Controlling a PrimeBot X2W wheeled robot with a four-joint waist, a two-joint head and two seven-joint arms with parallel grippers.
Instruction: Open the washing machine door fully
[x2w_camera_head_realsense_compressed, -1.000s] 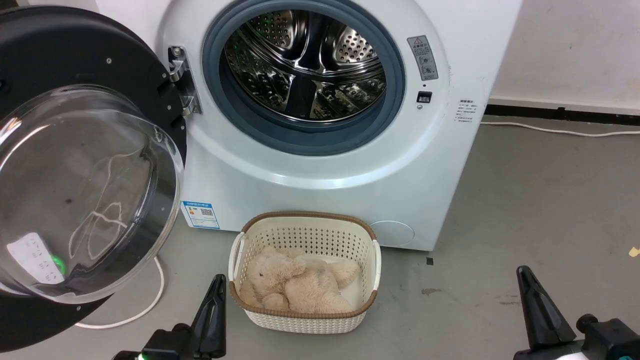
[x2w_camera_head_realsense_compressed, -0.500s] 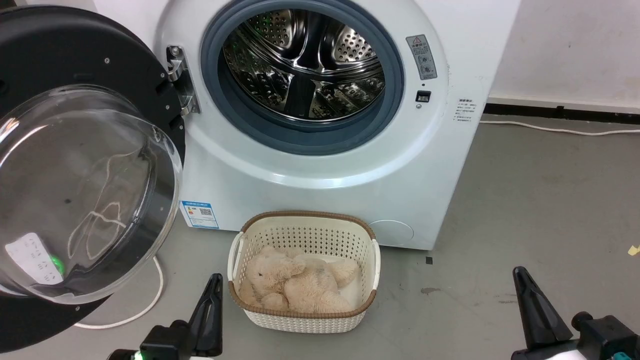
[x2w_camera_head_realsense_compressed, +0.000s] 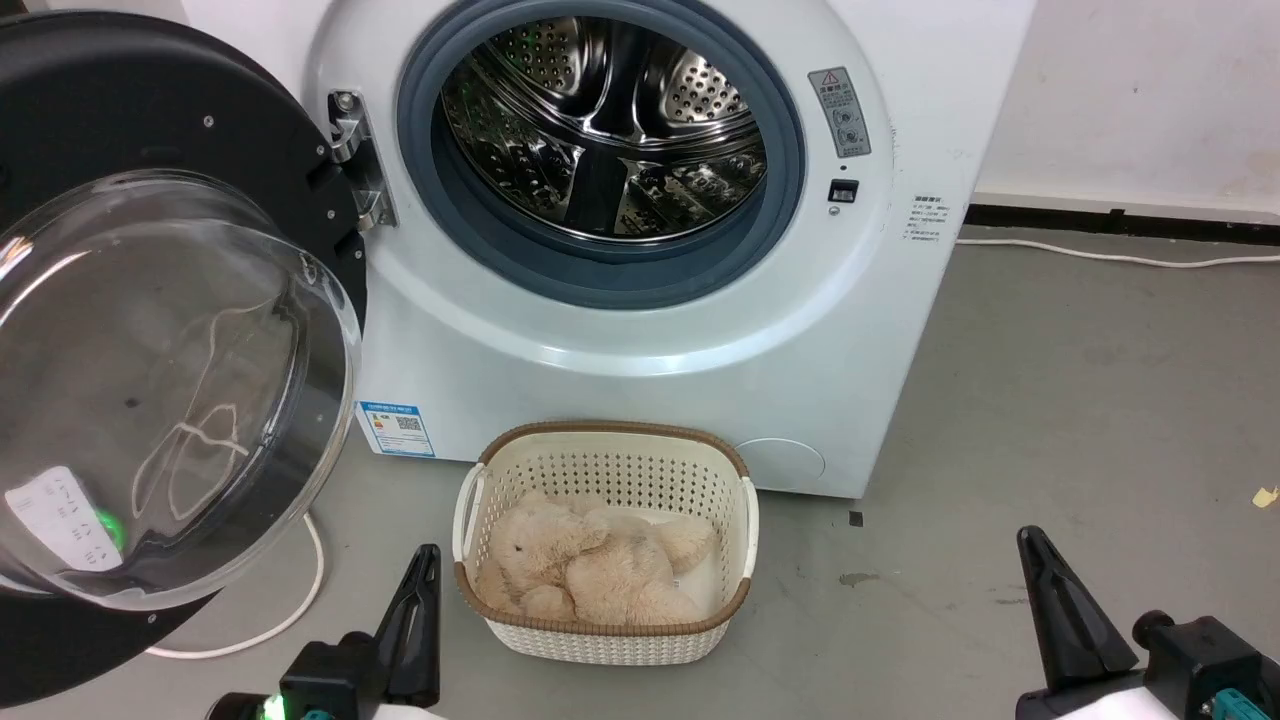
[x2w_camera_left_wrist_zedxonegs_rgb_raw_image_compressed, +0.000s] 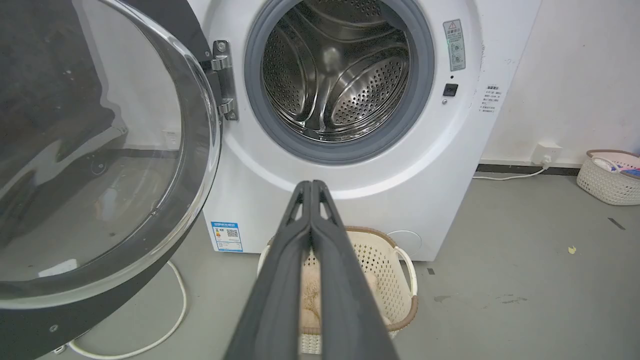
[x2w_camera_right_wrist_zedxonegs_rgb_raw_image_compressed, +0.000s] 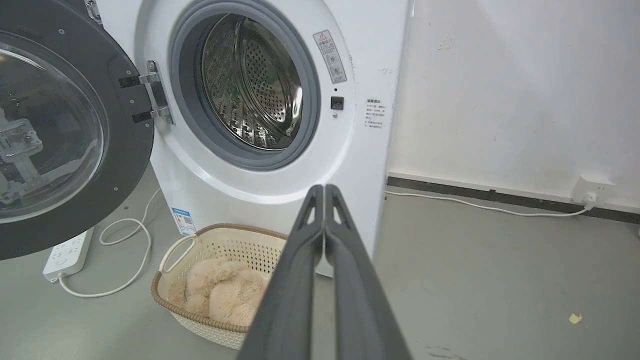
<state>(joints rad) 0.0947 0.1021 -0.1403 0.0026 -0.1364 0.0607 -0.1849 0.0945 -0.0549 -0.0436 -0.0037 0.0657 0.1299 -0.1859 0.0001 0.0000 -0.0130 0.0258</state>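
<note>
The white washing machine (x2w_camera_head_realsense_compressed: 640, 330) stands ahead with its grey-ringed mouth and steel drum (x2w_camera_head_realsense_compressed: 600, 130) exposed. Its door (x2w_camera_head_realsense_compressed: 150, 130), a glossy black disc with a bulging clear glass bowl (x2w_camera_head_realsense_compressed: 160, 400), is swung wide to the left on its metal hinge (x2w_camera_head_realsense_compressed: 355, 160); the door (x2w_camera_left_wrist_zedxonegs_rgb_raw_image_compressed: 90, 150) also shows in the left wrist view and the door (x2w_camera_right_wrist_zedxonegs_rgb_raw_image_compressed: 65, 125) in the right wrist view. My left gripper (x2w_camera_head_realsense_compressed: 425, 560) sits low, left of centre, shut and empty, apart from the door. At the lower right my right gripper (x2w_camera_head_realsense_compressed: 1030, 545) is shut and empty too.
A cream basket (x2w_camera_head_realsense_compressed: 610, 450) holding a beige plush toy (x2w_camera_head_realsense_compressed: 590, 570) sits on the grey floor before the machine. A white cable (x2w_camera_head_realsense_compressed: 300, 590) loops under the door, with a power strip (x2w_camera_right_wrist_zedxonegs_rgb_raw_image_compressed: 67, 252) beside it. Another basket (x2w_camera_left_wrist_zedxonegs_rgb_raw_image_compressed: 610, 175) stands by the right wall.
The whole head view has shifted slightly left and up, so the camera moved. Both grippers have hardly moved. The door stays as it was.
</note>
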